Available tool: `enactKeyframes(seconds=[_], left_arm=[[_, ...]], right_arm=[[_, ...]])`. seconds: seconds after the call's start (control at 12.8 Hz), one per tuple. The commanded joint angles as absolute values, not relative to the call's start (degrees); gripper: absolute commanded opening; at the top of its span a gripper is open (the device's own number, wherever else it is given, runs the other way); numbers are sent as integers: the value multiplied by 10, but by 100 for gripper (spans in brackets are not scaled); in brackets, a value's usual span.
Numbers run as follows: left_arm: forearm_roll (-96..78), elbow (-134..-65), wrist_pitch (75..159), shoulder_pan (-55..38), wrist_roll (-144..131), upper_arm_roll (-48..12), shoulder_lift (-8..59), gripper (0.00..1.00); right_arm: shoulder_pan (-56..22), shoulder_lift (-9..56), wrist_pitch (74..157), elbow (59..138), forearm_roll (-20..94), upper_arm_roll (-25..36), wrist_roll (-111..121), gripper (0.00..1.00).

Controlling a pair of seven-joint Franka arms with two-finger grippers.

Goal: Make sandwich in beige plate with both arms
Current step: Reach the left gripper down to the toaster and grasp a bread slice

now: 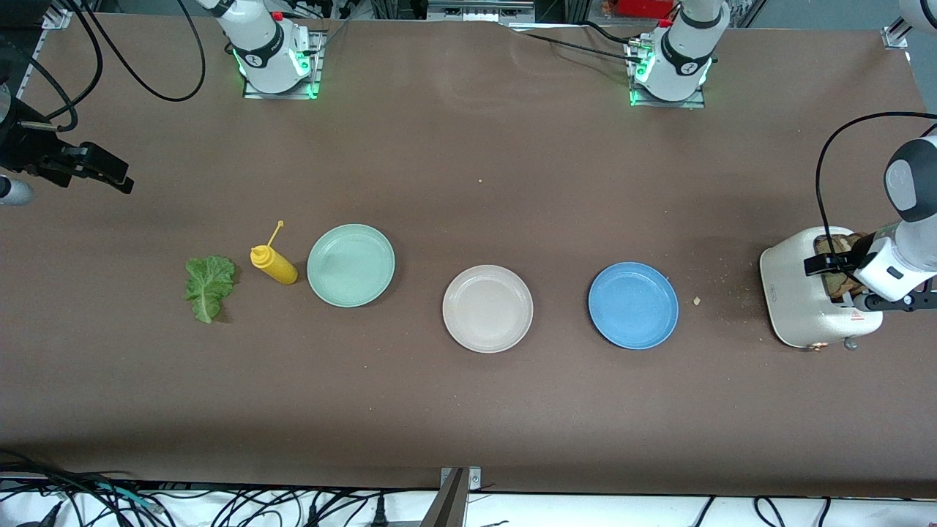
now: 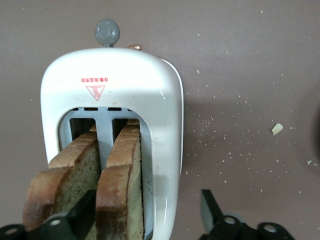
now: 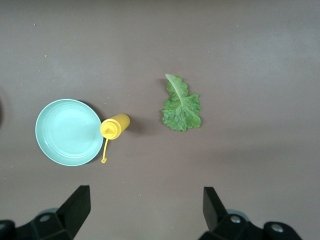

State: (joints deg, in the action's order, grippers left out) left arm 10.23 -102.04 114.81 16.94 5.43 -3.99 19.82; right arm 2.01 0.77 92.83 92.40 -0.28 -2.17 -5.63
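Two brown bread slices (image 1: 842,263) stand upright in the slots of a white toaster (image 1: 798,293) at the left arm's end of the table. My left gripper (image 1: 834,267) hangs over the toaster, open. In the left wrist view, one of its fingers (image 2: 82,212) sits between the two slices and the other is outside the toaster's wall (image 2: 165,150), so one slice (image 2: 122,170) stands between them. The beige plate (image 1: 487,308) is bare at mid-table. The lettuce leaf (image 1: 209,285) (image 3: 182,106) lies flat near the right arm's end. My right gripper (image 1: 117,177) (image 3: 145,205) waits open above the table there, holding nothing.
A mint-green plate (image 1: 351,265) (image 3: 69,132) and a yellow squeeze bottle (image 1: 274,265) (image 3: 115,126) lying on its side sit between the lettuce and the beige plate. A blue plate (image 1: 633,305) lies between the beige plate and the toaster. Crumbs (image 1: 697,300) (image 2: 276,129) dot the cloth by the toaster.
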Motion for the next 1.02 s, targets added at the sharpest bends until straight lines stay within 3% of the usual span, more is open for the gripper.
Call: enactKeyframes(seconds=[0.0, 0.08, 0.55, 0.94], left_arm=[[120, -1028, 1115, 178, 72, -45, 178, 18], [120, -1027, 1111, 178, 72, -45, 178, 0], [124, -1007, 1092, 185, 86, -40, 161, 0], [127, -890, 942, 174, 85, -78, 158, 0]], right_arm=[[18, 9, 924, 916, -1, -20, -54, 100], [18, 9, 924, 916, -1, -20, -54, 100], [18, 8, 924, 916, -1, -20, -54, 100], [18, 8, 923, 917, -1, -20, -54, 100]])
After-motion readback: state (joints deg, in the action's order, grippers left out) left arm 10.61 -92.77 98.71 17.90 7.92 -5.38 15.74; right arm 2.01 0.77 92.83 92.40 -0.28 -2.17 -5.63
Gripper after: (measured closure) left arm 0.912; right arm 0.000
